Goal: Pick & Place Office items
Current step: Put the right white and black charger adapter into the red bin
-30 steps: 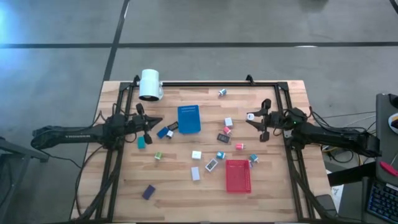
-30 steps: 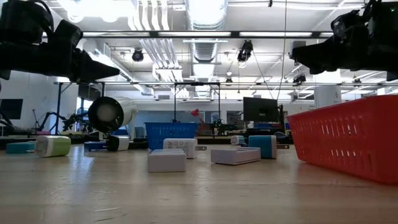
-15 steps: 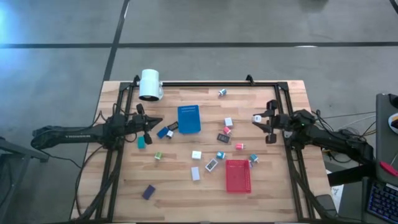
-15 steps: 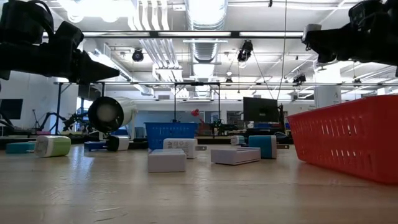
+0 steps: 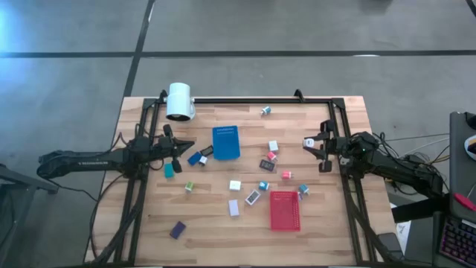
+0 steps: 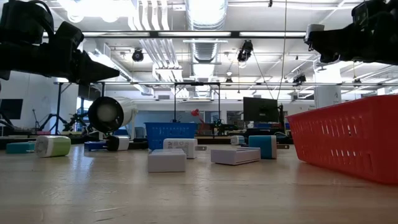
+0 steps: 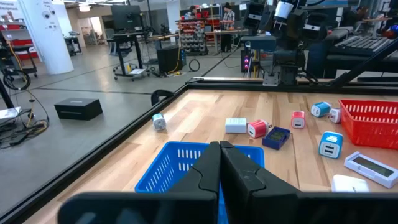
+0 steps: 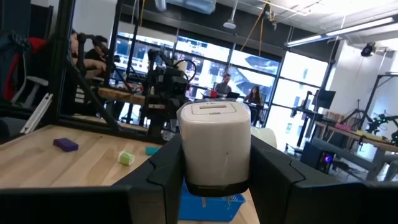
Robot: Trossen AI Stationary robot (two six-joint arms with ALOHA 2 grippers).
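My right pincer (image 5: 311,143) clamps small white rounded plastic block (image 8: 214,144), raised above table's 3 o'clock edge. Block feels light, rigid, smooth-sided; I hold flat flanks, mid-height. Red mesh tray (image 5: 284,210) at 5 o'clock, small blocks between. Loose small items (image 5: 286,175) scattered centre. Left pincer (image 5: 184,147) shut, empty, waits at 9 o'clock beside blue mesh tray (image 5: 225,142).

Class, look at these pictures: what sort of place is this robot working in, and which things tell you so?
Probably a robotics lab or workshop: exposed ceiling ducts, desks with monitors and other equipment beyond the wooden table, and people seated at workstations behind.
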